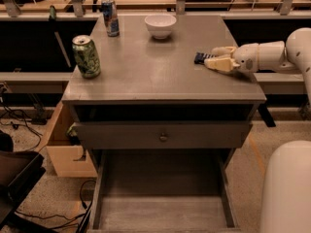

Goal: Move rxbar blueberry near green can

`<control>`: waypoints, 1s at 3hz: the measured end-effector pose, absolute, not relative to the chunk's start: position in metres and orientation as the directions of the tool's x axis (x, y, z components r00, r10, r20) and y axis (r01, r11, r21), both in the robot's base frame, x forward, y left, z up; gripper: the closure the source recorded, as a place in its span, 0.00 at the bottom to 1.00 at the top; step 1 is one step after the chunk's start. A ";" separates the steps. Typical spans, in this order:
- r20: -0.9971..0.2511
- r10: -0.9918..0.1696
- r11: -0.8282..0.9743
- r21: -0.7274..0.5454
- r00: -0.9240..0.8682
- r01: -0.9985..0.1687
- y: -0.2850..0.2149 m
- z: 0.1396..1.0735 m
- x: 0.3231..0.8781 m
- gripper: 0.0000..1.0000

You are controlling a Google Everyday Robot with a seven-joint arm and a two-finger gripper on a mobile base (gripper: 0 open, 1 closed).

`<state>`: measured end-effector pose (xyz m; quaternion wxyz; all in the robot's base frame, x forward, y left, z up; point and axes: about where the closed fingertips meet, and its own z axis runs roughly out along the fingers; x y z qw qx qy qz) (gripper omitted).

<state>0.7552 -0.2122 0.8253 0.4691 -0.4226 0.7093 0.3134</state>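
Observation:
The rxbar blueberry point(199, 58), a dark navy bar, lies on the grey table top point(160, 76) near its right edge. Only its left end shows; the rest is hidden by my gripper. My gripper point(210, 58) reaches in from the right, low over the table, with one pale finger on each side of the bar, closed against it. The green can point(86, 56), mottled green and white with a silver top, stands upright near the table's left edge, far to the left of the bar and gripper.
A slim blue and silver can point(111, 17) stands at the back left. A white bowl point(160, 25) sits at the back middle. Below the top is a shut drawer with a knob point(164, 137) and an open lower drawer point(163, 212). My white base point(286, 188) stands at lower right.

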 end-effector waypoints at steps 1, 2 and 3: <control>-0.930 -0.306 0.446 0.048 -0.203 -0.894 -0.212 0.826 0.755 1.00; -0.930 -0.306 0.446 0.048 -0.203 -0.894 -0.212 0.826 0.755 1.00; -0.923 -0.344 0.460 -0.006 -0.172 -0.888 -0.201 0.849 0.752 1.00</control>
